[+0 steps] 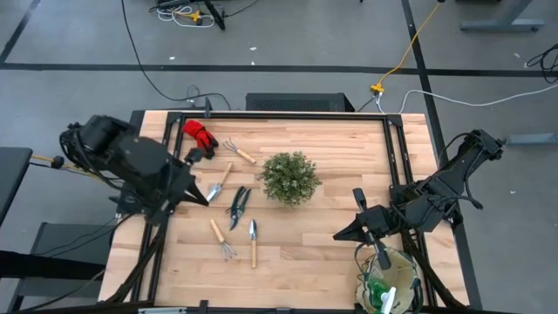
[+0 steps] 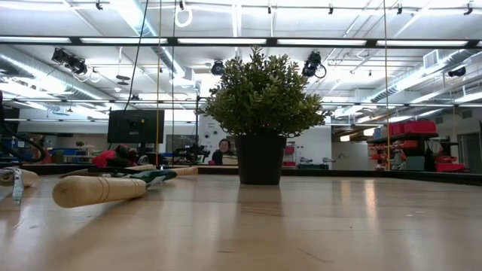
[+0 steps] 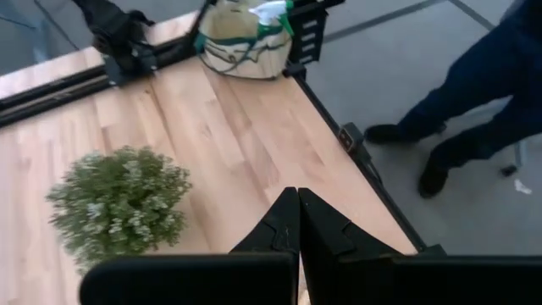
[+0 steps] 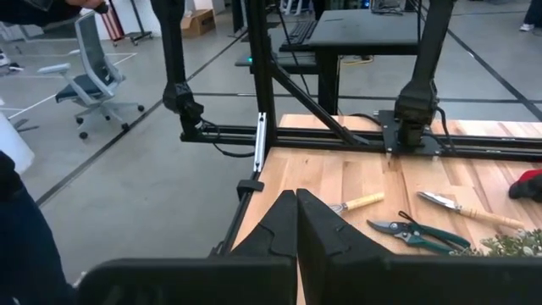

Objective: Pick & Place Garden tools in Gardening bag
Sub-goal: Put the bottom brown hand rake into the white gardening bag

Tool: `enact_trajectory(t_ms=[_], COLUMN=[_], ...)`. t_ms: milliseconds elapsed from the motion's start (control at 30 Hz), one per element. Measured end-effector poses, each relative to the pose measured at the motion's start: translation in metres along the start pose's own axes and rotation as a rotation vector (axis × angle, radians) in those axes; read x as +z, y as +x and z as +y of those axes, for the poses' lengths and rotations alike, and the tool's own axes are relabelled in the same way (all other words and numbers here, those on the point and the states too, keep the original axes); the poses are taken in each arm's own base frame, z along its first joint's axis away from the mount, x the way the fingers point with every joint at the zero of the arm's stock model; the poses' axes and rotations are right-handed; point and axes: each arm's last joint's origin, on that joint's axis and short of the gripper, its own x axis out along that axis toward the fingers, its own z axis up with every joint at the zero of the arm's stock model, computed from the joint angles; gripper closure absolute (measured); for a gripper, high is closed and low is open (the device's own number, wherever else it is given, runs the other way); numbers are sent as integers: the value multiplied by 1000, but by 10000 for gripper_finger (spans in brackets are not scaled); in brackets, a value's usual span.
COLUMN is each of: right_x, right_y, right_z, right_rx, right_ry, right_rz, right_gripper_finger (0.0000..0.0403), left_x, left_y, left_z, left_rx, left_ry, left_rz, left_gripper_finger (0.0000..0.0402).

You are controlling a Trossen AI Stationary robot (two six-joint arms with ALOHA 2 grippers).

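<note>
Several garden tools lie flat on the table's left half: red gloves (image 1: 199, 133), a small rake (image 1: 237, 150), a trowel (image 1: 218, 183), pruning shears (image 1: 238, 205), a fork (image 1: 222, 240) and a second trowel (image 1: 253, 242). The gardening bag (image 1: 390, 283) stands at the near right corner with a green and white item (image 1: 384, 294) inside. My left gripper (image 1: 202, 200) hangs shut above the trowel at the left, touching nothing. My right gripper (image 1: 340, 234) is shut in the air just left of the bag. The shears (image 4: 415, 233) and fork (image 4: 360, 202) also show in the right wrist view.
A bushy potted plant (image 1: 289, 178) stands mid-table between the tools and the bag. Black rails (image 1: 397, 157) run along the table's left, right and far edges. A person's legs (image 3: 474, 102) stand on the floor beside the table's near edge. Bare wood lies between plant and bag.
</note>
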Motion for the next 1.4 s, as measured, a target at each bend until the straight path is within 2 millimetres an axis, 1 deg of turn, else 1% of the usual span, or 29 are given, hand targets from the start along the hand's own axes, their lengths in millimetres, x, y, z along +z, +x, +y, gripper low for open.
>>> enact_trajectory(t_ms=[100, 167, 233, 300, 467, 533, 667, 800, 967, 1200, 1267, 1400], right_x=[0, 0, 0, 0, 0, 1, 1, 2, 3, 3, 3, 3], right_y=[0, 0, 0, 0, 0, 1, 2, 3, 5, 5, 5, 5], right_z=[0, 0, 0, -1, -2, -3, -6, -10, -13, -15, -15, -15], right_rx=[-1, -1, -9, -19, -31, -35, -49, -63, -54, -61, -62, -62], right_ry=[0, 0, 0, 0, 1, 3, 8, -3, -46, -63, -64, -60], right_rz=[0, 0, -2, -4, -6, -7, -8, -9, -4, -3, -1, 1], right_gripper_finger=[403, 403, 403, 403, 403, 403, 403, 403, 403, 403, 403, 403], left_x=[-4, -12, -21, -35, -67, -79, -100, -118, -139, -170, -177, -186], left_y=[-3, 2, 10, 15, 9, 10, 19, 37, 66, 107, 115, 121], left_z=[0, 0, 1, 2, 5, 5, 5, 4, 4, 1, 0, -1], left_rx=[7, 8, 6, 10, 45, 53, 58, 56, 53, -44, -48, -81], left_ry=[4, -2, -10, -25, -76, -87, -106, -120, -145, -204, -205, -172], left_rz=[-15, -11, -44, -49, -140, -160, -172, -153, -113, -73, -66, -38], left_gripper_finger=[400, 400, 400, 400, 400, 400, 400, 400, 400, 400, 400, 400])
